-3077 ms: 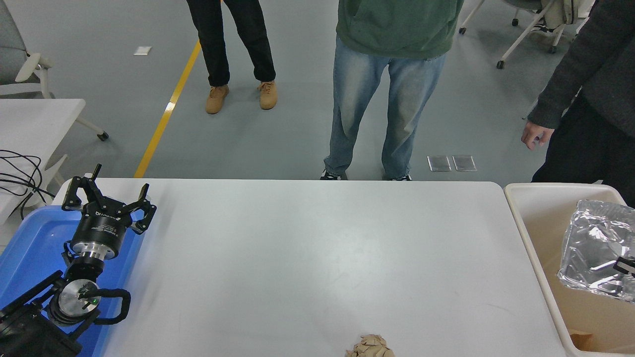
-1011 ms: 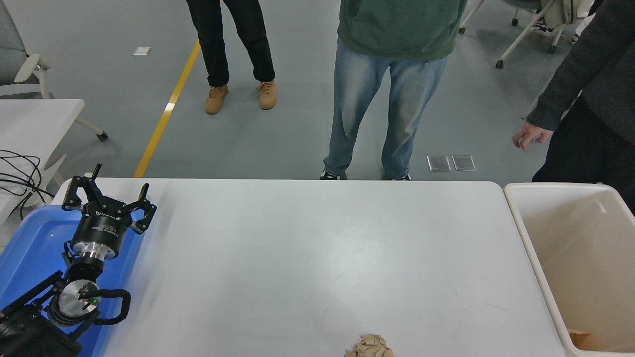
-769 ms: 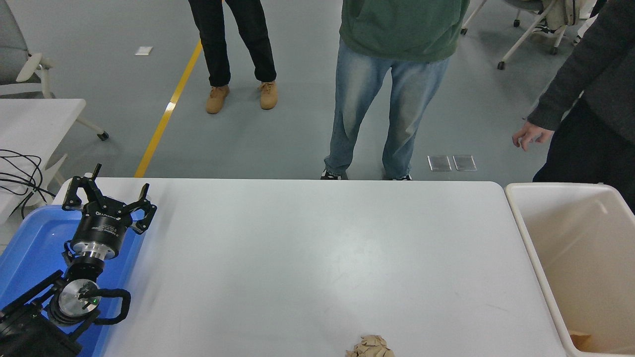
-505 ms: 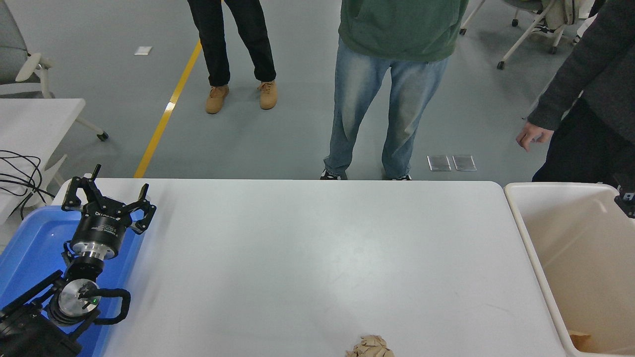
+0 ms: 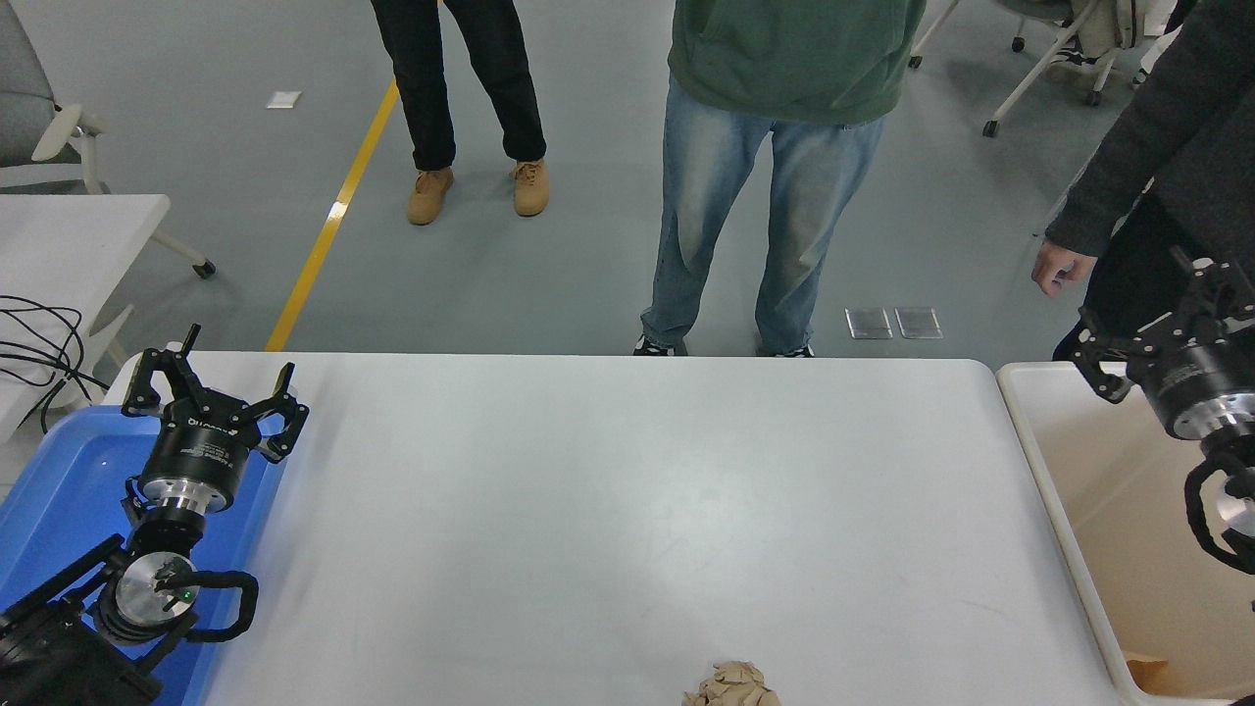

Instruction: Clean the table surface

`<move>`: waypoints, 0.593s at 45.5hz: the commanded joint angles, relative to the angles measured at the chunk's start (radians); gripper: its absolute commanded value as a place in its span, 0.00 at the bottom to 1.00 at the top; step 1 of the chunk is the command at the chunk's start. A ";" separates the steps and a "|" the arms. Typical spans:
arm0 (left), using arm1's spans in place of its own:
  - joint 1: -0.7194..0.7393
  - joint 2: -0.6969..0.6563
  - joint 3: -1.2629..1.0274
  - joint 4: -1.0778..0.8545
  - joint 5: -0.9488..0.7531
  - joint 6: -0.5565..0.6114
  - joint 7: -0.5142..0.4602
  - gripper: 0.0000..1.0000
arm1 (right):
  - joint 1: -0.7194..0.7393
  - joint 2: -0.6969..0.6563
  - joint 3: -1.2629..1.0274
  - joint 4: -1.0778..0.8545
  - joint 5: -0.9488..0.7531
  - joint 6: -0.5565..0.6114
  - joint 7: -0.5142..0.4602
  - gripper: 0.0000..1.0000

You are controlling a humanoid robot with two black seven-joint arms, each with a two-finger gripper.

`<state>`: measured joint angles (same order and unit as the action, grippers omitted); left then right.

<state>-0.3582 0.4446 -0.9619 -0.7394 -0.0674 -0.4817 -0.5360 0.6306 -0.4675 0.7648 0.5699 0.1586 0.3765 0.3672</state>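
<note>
The table surface point(image 5: 608, 490) is a wide white tabletop with rounded corners. A crumpled ball of brown paper point(image 5: 730, 686) lies on it at the front edge, right of the middle and partly cut off by the picture's bottom. My right gripper point(image 5: 1152, 319) comes in from the right edge and hovers over the beige bin point(image 5: 1029, 436), open and empty. My left gripper point(image 5: 211, 392) is parked at the lower left over the blue tray point(image 5: 59, 490), open and empty.
The beige bin stands against the table's right end, with a brown scrap point(image 5: 1147, 672) at its bottom. Three people stand at the far side; one hand point(image 5: 1059, 267) hangs close above my right gripper. A smaller white table point(image 5: 69, 235) with cables is at the left.
About 3 s ago my right gripper held crumpled silver foil over the bin. The foil is gone from view. The gripper left the picture, then came back in at the right edge, empty.
</note>
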 commanded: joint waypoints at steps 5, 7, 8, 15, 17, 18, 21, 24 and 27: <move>-0.001 0.000 0.000 0.000 0.000 0.000 0.001 0.99 | 0.029 0.164 0.031 -0.108 0.013 0.013 0.009 0.99; -0.001 0.000 0.000 0.000 0.000 0.000 0.001 0.99 | 0.034 0.165 0.031 -0.133 0.013 0.013 0.007 0.99; 0.001 0.000 -0.001 0.000 0.000 0.000 0.001 0.99 | 0.037 0.165 0.030 -0.142 0.013 0.013 0.009 0.99; -0.001 0.000 0.000 0.000 0.000 0.000 -0.001 0.99 | 0.046 0.181 0.016 -0.151 0.012 0.015 0.007 0.99; 0.001 0.000 0.000 0.000 0.000 0.000 -0.001 0.99 | 0.046 0.181 0.016 -0.151 0.012 0.015 0.007 0.99; -0.001 0.000 0.000 0.000 0.000 0.000 0.001 0.99 | 0.044 0.181 0.014 -0.153 0.012 0.015 0.007 0.99; 0.001 0.000 0.000 0.000 0.000 0.000 0.001 0.99 | 0.043 0.182 0.013 -0.151 0.012 0.015 0.007 0.99; 0.001 0.000 -0.001 0.000 0.000 0.000 0.001 0.99 | 0.035 0.182 0.010 -0.151 0.012 0.015 0.009 0.99; 0.001 0.000 0.000 0.000 0.000 0.000 0.001 0.99 | 0.027 0.182 0.010 -0.151 0.010 0.013 0.009 0.99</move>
<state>-0.3582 0.4449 -0.9620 -0.7394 -0.0676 -0.4817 -0.5354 0.6686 -0.2997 0.7800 0.4325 0.1700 0.3898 0.3745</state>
